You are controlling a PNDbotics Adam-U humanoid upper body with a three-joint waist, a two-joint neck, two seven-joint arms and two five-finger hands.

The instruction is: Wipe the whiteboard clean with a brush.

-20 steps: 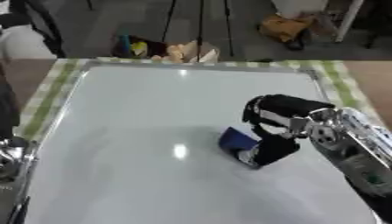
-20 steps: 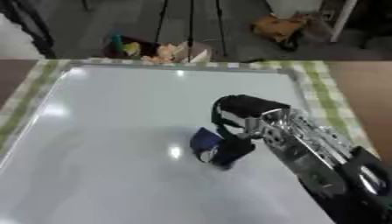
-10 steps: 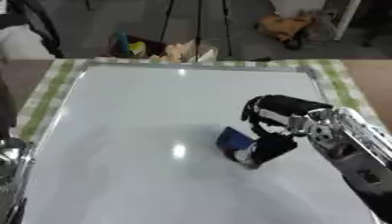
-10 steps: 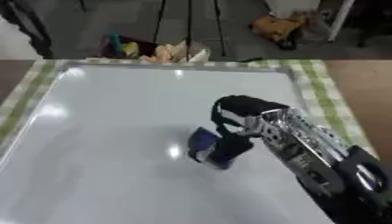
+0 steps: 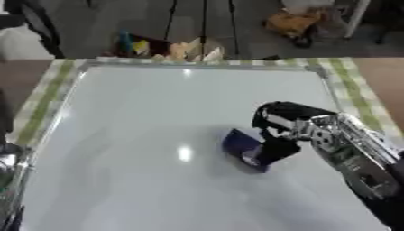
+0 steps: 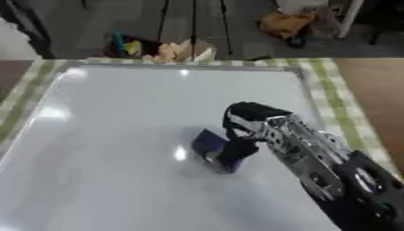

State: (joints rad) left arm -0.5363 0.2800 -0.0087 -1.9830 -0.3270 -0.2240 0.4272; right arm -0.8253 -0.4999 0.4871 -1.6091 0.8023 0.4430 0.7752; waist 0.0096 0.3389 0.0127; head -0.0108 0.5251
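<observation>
Through the left eye I saw my right hand [image 5: 286,127] come in from the right side, with its fingers curled round a small blue brush [image 5: 243,148]. The brush sat on the whiteboard [image 5: 142,117], a bit right of the middle, and its flat side touched the white surface. The whiteboard looked white all over, with bright spots of light on it. It lay on a cloth with green and white stripes [image 5: 46,99] that showed along its edges. At the bottom left corner I saw a shiny silver part of my left arm [image 5: 8,180], but I could not tell if that hand was open or closed. Through the right eye I saw the same thing from a little to the side. My right hand [image 6: 251,122] was wrapped round the brush [image 6: 210,145], and the brush rested on the whiteboard [image 6: 110,117] near the middle. My left hand did not show there.
</observation>
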